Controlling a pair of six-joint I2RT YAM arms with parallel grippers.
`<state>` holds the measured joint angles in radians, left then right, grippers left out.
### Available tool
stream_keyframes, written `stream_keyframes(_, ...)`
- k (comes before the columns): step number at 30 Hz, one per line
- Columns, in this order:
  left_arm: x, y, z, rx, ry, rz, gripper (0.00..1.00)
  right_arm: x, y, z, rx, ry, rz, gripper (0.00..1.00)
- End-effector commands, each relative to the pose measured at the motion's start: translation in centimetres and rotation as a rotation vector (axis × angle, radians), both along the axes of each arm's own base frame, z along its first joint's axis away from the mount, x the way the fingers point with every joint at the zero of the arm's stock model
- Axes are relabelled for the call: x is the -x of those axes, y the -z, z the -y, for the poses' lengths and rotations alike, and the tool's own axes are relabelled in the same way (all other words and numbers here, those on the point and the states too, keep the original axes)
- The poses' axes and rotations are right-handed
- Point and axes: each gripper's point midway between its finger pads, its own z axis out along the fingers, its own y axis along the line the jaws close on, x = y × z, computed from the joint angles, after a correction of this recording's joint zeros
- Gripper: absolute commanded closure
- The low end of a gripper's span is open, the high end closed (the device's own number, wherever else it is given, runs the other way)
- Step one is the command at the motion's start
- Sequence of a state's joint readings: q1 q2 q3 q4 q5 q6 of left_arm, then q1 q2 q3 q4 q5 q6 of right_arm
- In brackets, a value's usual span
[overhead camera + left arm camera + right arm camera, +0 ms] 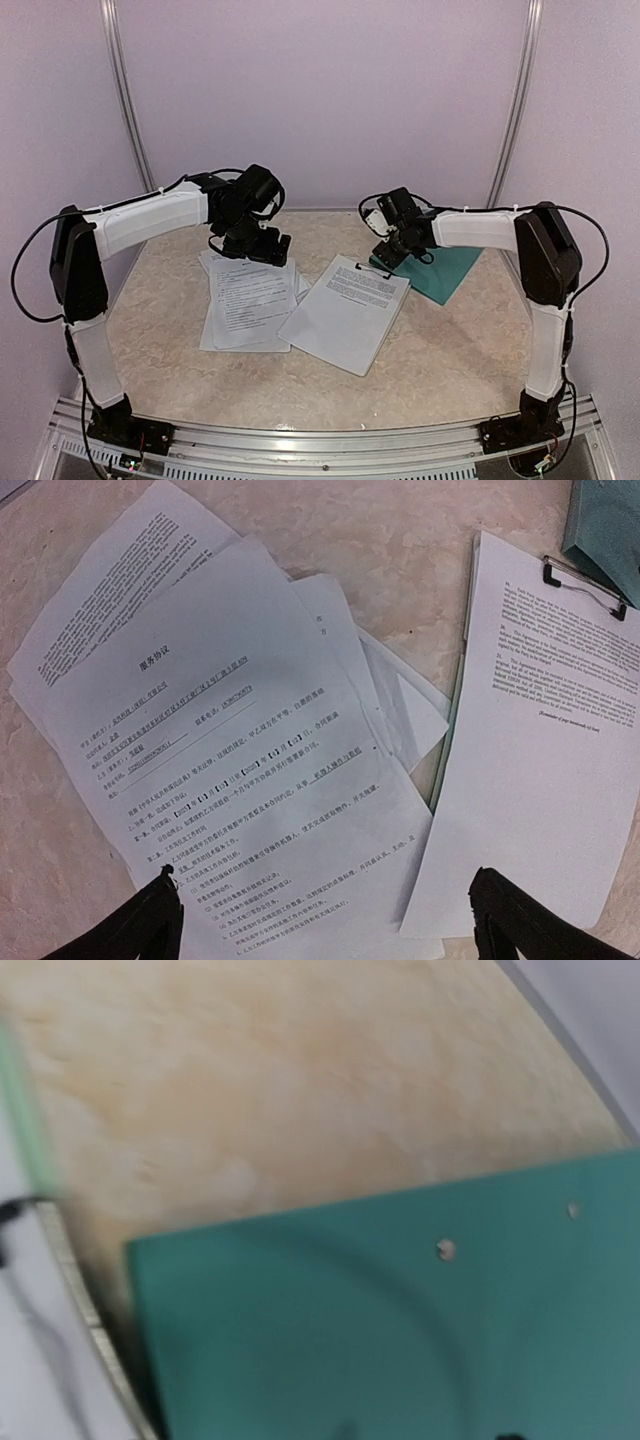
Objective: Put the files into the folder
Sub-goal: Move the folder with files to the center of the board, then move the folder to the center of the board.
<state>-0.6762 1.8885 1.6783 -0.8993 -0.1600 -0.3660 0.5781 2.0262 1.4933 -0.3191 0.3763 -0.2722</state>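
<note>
The files (248,298) are a loose pile of white printed sheets at centre left; in the left wrist view they (230,730) fill the middle. My left gripper (258,246) hovers over the pile's far end, open and empty (325,930), with its fingertips (150,925) wide apart. The dark teal folder (442,270) lies at the right rear. My right gripper (390,252) is at the folder's left corner. In the blurred right wrist view the folder (400,1320) fills the lower frame and hides the fingers.
A pale green clipboard with a white sheet (345,312) lies between the pile and the folder, and its black clip (585,585) shows in the left wrist view. The folder's corner (612,520) is at that view's top right. Pale walls enclose the beige table (450,360).
</note>
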Motion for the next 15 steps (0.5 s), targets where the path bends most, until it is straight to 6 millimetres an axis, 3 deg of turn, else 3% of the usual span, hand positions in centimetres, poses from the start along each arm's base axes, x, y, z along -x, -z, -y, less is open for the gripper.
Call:
stream_keyframes(1,-0.4,0.4,0.9,0.025,0.004,-0.015,0.03,-1.0,1.6,1.0,0.012,0.076,-0.003,0.29)
stream_keyframes(15,0.3,1.2,0.9,0.033,0.009,-0.057,0.05,-1.7,3.3,-1.4,-0.049,0.024,-0.065,0.32)
